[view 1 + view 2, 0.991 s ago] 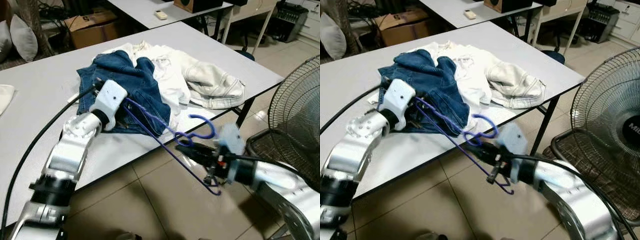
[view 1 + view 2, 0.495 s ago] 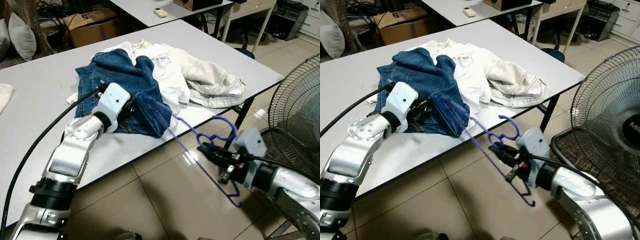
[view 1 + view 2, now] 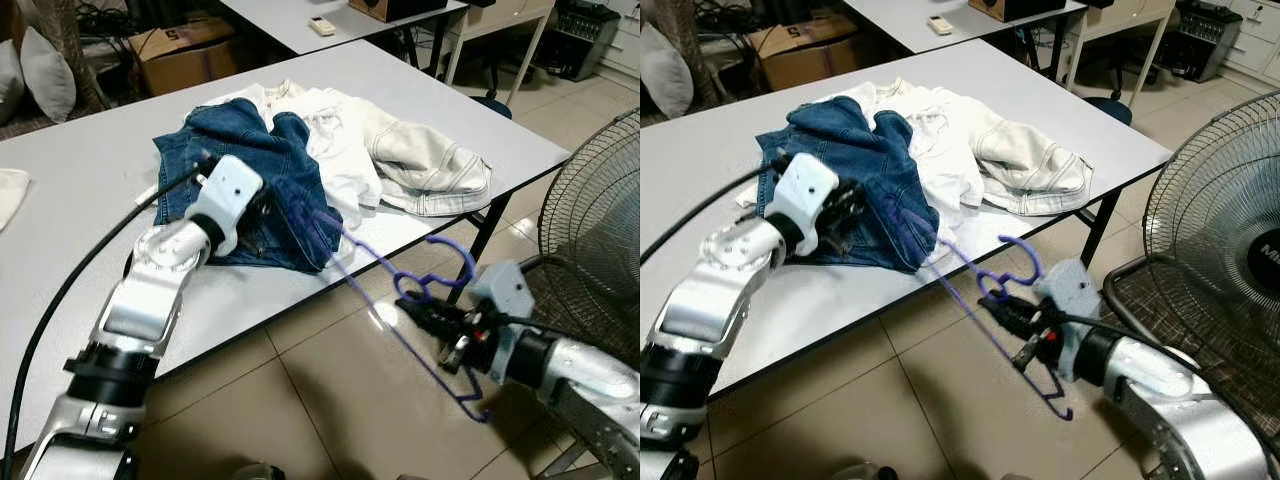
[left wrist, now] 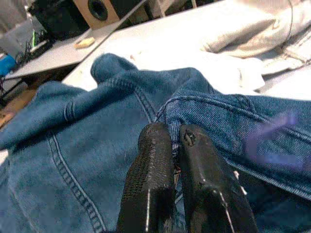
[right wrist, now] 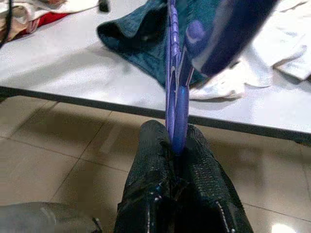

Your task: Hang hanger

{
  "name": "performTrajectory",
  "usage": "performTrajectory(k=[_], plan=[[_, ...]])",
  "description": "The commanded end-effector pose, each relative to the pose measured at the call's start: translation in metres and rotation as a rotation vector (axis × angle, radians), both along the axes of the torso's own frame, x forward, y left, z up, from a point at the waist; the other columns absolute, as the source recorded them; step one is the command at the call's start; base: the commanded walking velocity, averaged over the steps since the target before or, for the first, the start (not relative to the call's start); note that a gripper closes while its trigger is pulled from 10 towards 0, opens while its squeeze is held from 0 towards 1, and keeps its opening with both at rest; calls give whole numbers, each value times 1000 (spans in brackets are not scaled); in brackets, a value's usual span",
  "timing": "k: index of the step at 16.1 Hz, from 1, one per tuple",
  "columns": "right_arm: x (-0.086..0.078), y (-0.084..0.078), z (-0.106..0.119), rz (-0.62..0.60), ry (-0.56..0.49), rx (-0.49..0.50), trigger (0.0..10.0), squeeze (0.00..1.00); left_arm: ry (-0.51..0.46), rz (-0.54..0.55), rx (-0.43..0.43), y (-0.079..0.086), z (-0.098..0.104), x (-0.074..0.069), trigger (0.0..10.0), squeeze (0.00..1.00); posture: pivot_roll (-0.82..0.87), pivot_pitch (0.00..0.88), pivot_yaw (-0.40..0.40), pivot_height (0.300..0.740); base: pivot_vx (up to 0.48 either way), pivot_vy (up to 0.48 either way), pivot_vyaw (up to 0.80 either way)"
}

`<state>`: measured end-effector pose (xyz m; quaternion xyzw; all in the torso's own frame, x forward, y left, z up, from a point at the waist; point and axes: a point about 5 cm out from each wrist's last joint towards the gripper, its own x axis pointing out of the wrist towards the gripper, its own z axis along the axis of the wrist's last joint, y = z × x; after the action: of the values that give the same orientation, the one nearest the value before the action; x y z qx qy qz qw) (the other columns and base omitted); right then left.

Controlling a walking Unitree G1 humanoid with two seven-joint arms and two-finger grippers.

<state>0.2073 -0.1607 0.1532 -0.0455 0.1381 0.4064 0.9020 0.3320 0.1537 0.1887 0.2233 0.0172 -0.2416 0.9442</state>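
Observation:
A purple hanger [image 3: 400, 290] slants from the blue jeans [image 3: 250, 160] on the white table [image 3: 90, 180] out past the table's front edge. My right gripper [image 3: 425, 318] is shut on the hanger just below its hook, off the table's edge above the floor; the right wrist view has the purple wire [image 5: 176, 92] pinched between the fingers. My left gripper [image 3: 262, 212] rests on the jeans, shut on a fold of the denim seam [image 4: 171, 121]. One end of the hanger lies against or in the denim.
White and cream clothes [image 3: 400, 150] lie beside the jeans. A floor fan [image 3: 595, 240] stands at the right close to my right arm. A second table [image 3: 330, 20] and a cardboard box [image 3: 180, 50] stand behind. Tiled floor [image 3: 320, 400] lies in front.
My right gripper carried the hanger rightward, away from the table edge, over the last second, then nearly held still. The left gripper stayed on the jeans.

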Motion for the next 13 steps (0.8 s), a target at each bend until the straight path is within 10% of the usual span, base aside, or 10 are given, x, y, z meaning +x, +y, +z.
performTrajectory(k=[1, 13], plan=[[-1, 2, 0, 21, 12, -5, 10000, 0, -15, -6, 2, -2, 5, 2, 0, 0, -227, 30, 89, 740, 0, 0, 0], [9, 11, -1, 9, 3, -7, 10000, 0, -26, -42, -5, -8, 15, -2, 0, 0, -213, 47, 78, 740, 0, 0, 0]])
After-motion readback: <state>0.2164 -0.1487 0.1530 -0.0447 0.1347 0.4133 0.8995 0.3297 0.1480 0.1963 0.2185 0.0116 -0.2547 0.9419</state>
